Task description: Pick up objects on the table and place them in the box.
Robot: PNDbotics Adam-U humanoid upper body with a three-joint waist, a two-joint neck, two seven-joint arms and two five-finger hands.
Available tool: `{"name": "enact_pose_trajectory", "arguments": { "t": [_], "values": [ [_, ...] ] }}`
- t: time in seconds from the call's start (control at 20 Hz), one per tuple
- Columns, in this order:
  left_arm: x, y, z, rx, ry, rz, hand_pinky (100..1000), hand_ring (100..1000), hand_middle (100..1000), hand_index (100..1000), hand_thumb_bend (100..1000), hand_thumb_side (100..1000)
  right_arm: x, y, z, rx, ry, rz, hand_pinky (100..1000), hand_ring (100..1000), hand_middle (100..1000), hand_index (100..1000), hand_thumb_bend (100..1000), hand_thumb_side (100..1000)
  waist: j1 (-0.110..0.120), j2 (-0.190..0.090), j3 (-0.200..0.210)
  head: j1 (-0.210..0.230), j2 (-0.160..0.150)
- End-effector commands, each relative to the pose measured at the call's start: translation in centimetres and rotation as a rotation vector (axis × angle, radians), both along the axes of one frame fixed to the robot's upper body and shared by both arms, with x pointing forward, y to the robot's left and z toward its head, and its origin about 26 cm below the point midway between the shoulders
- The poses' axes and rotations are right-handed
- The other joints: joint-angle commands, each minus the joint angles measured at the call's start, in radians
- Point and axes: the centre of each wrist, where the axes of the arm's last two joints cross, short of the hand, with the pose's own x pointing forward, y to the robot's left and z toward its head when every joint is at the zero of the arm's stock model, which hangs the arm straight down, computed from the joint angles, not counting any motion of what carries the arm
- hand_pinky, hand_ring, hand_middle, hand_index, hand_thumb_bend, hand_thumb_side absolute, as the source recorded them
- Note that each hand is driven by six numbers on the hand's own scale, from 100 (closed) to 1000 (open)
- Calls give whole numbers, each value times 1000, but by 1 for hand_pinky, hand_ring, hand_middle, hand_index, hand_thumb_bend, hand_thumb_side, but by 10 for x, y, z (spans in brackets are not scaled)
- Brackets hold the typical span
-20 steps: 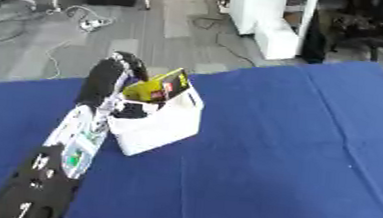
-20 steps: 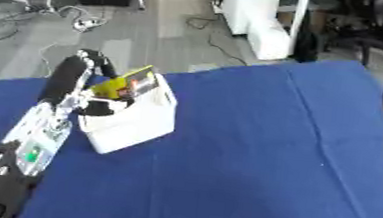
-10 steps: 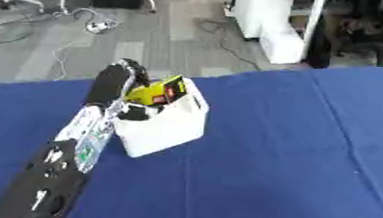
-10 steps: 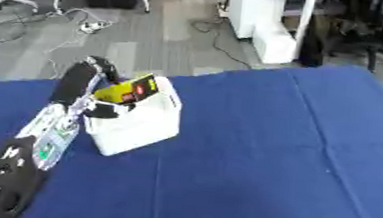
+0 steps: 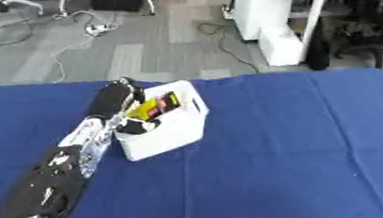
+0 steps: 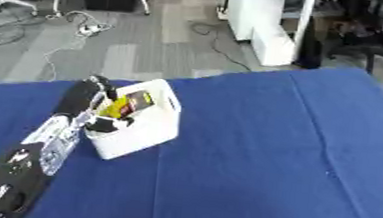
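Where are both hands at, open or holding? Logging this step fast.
Left hand: over the white plastic box at its near-left rim, fingers cannot be told.
Right hand: not visible; only a dark arm part at the right edge.

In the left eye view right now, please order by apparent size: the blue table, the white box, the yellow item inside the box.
1. Blue table, by far the largest.
2. White box.
3. Yellow item, smallest; only partly visible inside the box, so its full size is unsure.
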Motion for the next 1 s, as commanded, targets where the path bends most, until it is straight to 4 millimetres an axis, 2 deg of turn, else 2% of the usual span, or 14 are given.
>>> {"name": "enact_pose_trajectory", "arguments": {
  "t": [0.05,0.1,0.25,0.45,0.55,0.75,0.9,1.0],
  "values": [
    [5,4,4,69,21,14,133,407,603,556,645,412,0,-1,9,-24,-23,5,166,284,249,380,100,1000,-6,-10,-2,6,-11],
    [4,5,3,91,31,18,200,457,650,585,666,443,0,-1,9,-26,-23,6,166,284,249,380,100,1000,-6,-10,-3,5,-11],
    [5,4,3,126,38,24,309,536,732,629,693,496,0,-1,9,-30,-22,6,166,284,249,380,100,1000,-6,-10,-2,6,-11],
    [5,2,11,118,15,16,378,581,785,664,683,553,-1,-1,9,-33,-23,6,166,284,249,380,100,1000,-6,-10,-2,6,-11],
    [6,0,22,85,-25,5,415,598,815,691,677,571,-1,-1,9,-34,-23,6,166,284,249,380,100,1000,-6,-10,-1,5,-10],
    [-1,-14,63,-42,-192,-67,405,565,805,713,620,568,-1,-1,8,-37,-23,4,166,284,250,380,100,1000,-5,-10,1,2,-11],
    [-17,-29,97,-170,-335,-153,395,528,779,717,628,554,-1,-1,8,-38,-24,2,166,284,250,380,100,1000,-5,-10,5,2,-14],
    [-34,-36,120,-228,-439,-190,378,498,734,693,660,489,-1,-2,8,-38,-25,-1,166,284,250,380,100,1000,-6,-10,10,1,-16]
  ]
}}
